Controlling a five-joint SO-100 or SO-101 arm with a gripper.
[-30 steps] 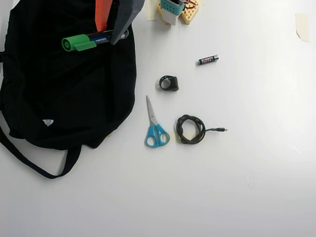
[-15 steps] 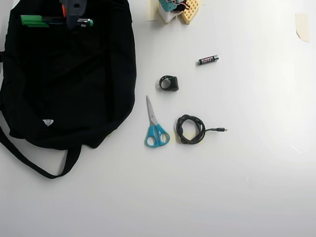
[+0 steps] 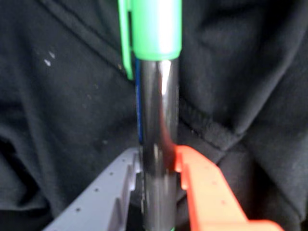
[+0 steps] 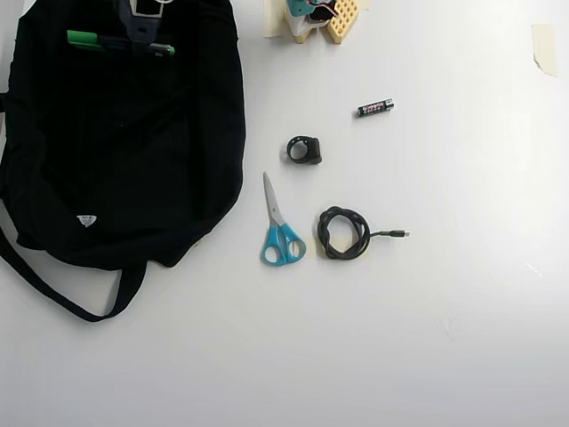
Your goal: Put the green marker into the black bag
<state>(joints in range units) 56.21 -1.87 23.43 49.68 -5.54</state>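
Observation:
The green marker (image 4: 111,42) lies level over the top part of the black bag (image 4: 116,160) in the overhead view, green cap to the left. My gripper (image 4: 142,37) is shut on its black barrel near the small green end. In the wrist view the marker (image 3: 156,120) runs straight up the frame, held between a grey finger (image 3: 108,195) and an orange finger (image 3: 207,192) of the gripper (image 3: 157,168). Folds of the black bag (image 3: 62,120) fill the background just beneath it. Whether the marker touches the fabric is unclear.
On the white table right of the bag lie blue-handled scissors (image 4: 280,227), a coiled black cable (image 4: 343,233), a small black ring-shaped part (image 4: 305,149) and a black battery (image 4: 375,108). The arm's base (image 4: 316,18) stands at the top edge. The bag's strap (image 4: 62,298) loops at the lower left.
The gripper carried the marker up and left across the bag, then shifted it slightly right. The marker now looks smaller from overhead. The table items have not moved.

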